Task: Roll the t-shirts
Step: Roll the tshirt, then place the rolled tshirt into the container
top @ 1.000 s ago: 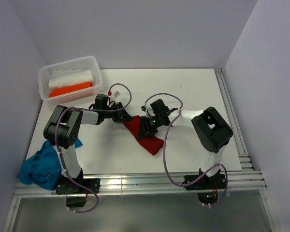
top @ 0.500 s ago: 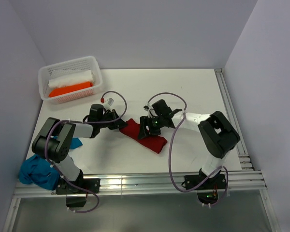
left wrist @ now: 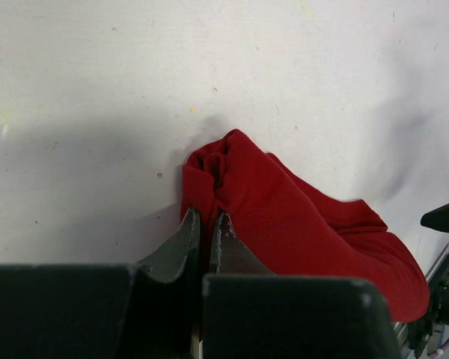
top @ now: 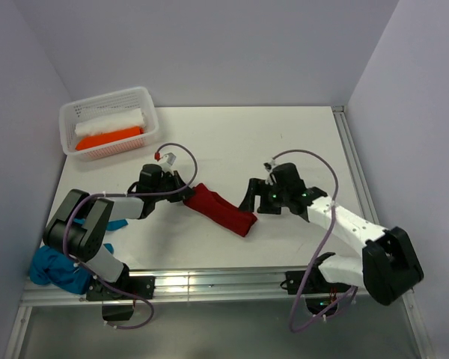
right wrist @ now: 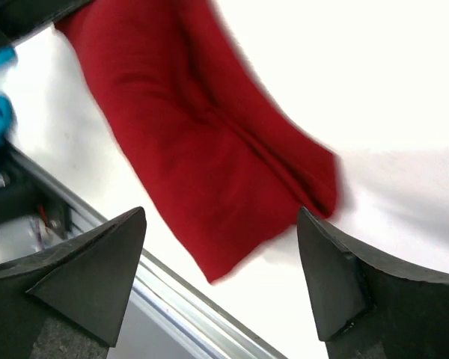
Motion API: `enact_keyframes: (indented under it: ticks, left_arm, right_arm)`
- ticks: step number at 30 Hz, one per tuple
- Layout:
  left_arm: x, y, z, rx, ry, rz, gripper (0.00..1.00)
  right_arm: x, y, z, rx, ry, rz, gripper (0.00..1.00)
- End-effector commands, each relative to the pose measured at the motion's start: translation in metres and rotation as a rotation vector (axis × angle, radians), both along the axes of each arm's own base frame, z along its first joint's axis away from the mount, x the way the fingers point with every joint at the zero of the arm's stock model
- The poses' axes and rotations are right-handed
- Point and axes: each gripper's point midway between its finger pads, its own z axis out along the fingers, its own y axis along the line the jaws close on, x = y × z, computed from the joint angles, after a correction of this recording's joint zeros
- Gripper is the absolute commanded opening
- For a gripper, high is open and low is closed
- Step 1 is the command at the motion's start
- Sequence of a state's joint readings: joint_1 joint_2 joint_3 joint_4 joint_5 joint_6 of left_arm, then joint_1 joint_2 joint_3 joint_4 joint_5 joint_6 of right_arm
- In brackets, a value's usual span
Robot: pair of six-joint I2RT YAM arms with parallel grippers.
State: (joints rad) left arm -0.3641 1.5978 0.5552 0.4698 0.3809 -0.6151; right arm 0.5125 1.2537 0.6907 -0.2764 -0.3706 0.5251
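left gripper point(left wrist: 207, 218) clenched on dark red t-shirt point(left wrist: 307, 224) end, right gripper point(right wrist: 221, 215) spread wide just beside it

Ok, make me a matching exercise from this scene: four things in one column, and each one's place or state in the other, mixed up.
1. red t-shirt
2. teal t-shirt
3. orange t-shirt
4. right hand

A. in the white basket
B. open, holding nothing
C. heaped at the table's near left corner
D. mid-table, one end pinched by the left hand

Pairs: 1-D, 2-C, 3-A, 4-B
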Motion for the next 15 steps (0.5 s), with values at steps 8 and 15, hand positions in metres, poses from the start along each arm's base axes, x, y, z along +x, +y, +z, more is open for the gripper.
enact_keyframes:
  ticks: [8, 15]
  left_arm:
    - [0.006, 0.006, 0.005, 0.062, -0.051, 0.024, 0.0]
    - [0.007, 0.015, -0.002, 0.1, -0.02, 0.078, 0.0]
  right_arm:
    - [-0.023, -0.017, -0.004, 0.262, 0.051, -0.198, 1.0]
    - [-0.031, -0.02, -0.026, 0.355, 0.074, -0.307, 1.0]
